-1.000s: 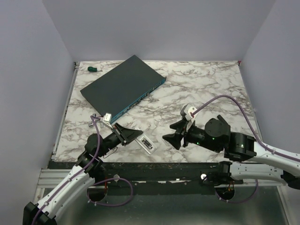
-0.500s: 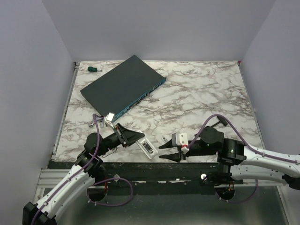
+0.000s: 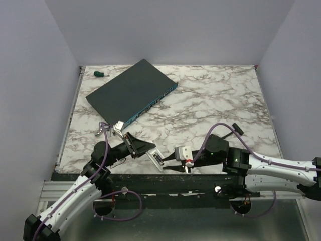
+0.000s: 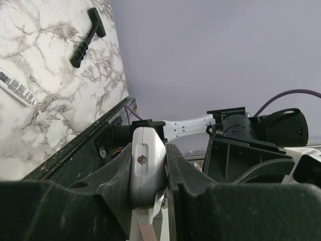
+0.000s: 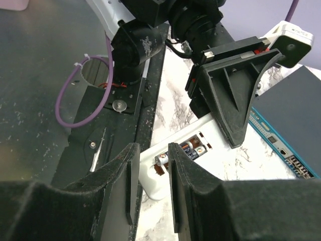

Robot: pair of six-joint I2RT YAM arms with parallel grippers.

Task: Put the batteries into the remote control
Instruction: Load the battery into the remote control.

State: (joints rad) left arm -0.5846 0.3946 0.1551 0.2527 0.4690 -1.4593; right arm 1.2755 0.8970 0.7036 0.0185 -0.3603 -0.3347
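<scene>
The white remote control [image 3: 157, 160] is held up above the table's near edge, back up, with its battery bay open. Two batteries [image 5: 186, 149] sit in the bay. My left gripper [image 3: 148, 147] is shut on the remote's far end; the left wrist view shows the remote [image 4: 145, 183] pinched between the jaws of that gripper [image 4: 149, 150]. My right gripper [image 3: 168, 163] is open. In the right wrist view this gripper [image 5: 153, 187] hovers over the remote's near end [image 5: 160, 181], with one finger [image 5: 180, 170] beside the batteries and nothing between the jaws.
A big dark flat box with a blue edge [image 3: 130, 93] lies at the back left, with a green-handled screwdriver [image 3: 99, 74] behind it. A black T-shaped tool [image 3: 235, 129] lies at the right and shows in the left wrist view [image 4: 86, 37]. A white labelled strip [image 4: 17, 89] lies flat nearby.
My right arm swung left and down to the table's near edge, bringing its gripper up to the remote. My left gripper with the remote barely shifted.
</scene>
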